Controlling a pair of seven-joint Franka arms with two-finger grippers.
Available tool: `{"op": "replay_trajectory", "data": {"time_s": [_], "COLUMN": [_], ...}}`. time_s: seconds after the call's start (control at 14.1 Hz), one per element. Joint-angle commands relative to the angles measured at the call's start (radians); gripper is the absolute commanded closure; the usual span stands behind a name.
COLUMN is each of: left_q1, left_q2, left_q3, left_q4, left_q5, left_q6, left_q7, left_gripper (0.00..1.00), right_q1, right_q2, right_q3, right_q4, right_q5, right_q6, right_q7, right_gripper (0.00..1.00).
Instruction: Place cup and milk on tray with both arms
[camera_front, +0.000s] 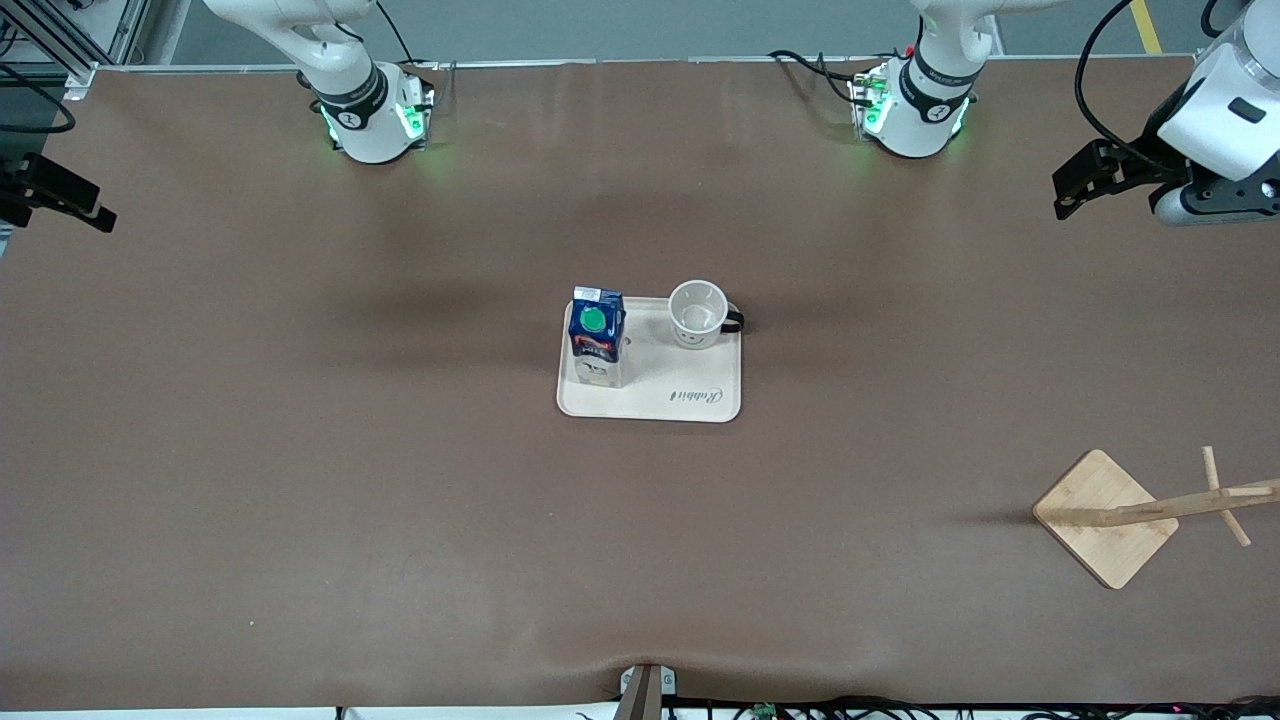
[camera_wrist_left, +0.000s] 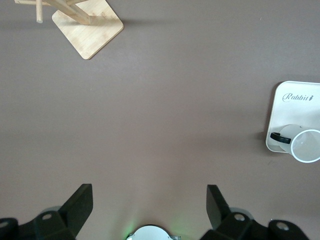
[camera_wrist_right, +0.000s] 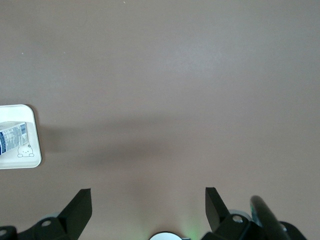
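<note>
The cream tray (camera_front: 650, 398) lies in the middle of the table. The blue milk (camera_front: 596, 335) carton with its green cap stands upright on the tray, toward the right arm's end. The white cup (camera_front: 697, 313) stands upright beside it on the tray, its black handle toward the left arm's end. My left gripper (camera_front: 1068, 195) hangs open and empty over the left arm's end of the table, well apart from the tray. My right gripper (camera_front: 60, 200) hangs open and empty over the right arm's end. The left wrist view shows the cup (camera_wrist_left: 305, 145) on the tray (camera_wrist_left: 295, 107). The right wrist view shows the milk (camera_wrist_right: 12, 136) on the tray (camera_wrist_right: 20, 162).
A wooden stand with a square base (camera_front: 1105, 515) and a leaning pegged post sits near the left arm's end, nearer to the front camera than the tray. It also shows in the left wrist view as the stand (camera_wrist_left: 87, 27). Brown table surface surrounds the tray.
</note>
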Motion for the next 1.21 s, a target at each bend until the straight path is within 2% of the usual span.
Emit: {"op": "replay_trajectory", "data": {"time_s": [0.0,0.36,0.78,1.14], "left_q1": [0.002,0.003,0.000,0.000], "left_q2": [-0.012,-0.006,-0.005,0.023], "left_q3": [-0.002,0.007,0.004,0.002], "left_q4": [-0.003,0.009,0.011,0.047], "left_q5": [-0.003,-0.012,-0.007,-0.007], "left_q6": [0.001,0.003,0.003,0.001], "left_q7": [-0.004,-0.004,-0.003,0.004], "left_gripper": [0.00,0.00,0.00,0.00], "right_q1": [-0.011,0.037,0.028,0.026], "right_q2": [0.030,0.032,0.032,0.032], "right_q3": [0.016,0.021,0.018,0.016], "right_q4": [0.051,0.051,0.046,0.045], "right_q5": [-0.025,-0.104,-0.098,-0.091], "right_q6": [-0.016,-0.016,-0.024,-0.024], "right_q7": [-0.017,-0.019,-0.013,-0.013], "right_gripper": [0.00,0.00,0.00,0.00]}}
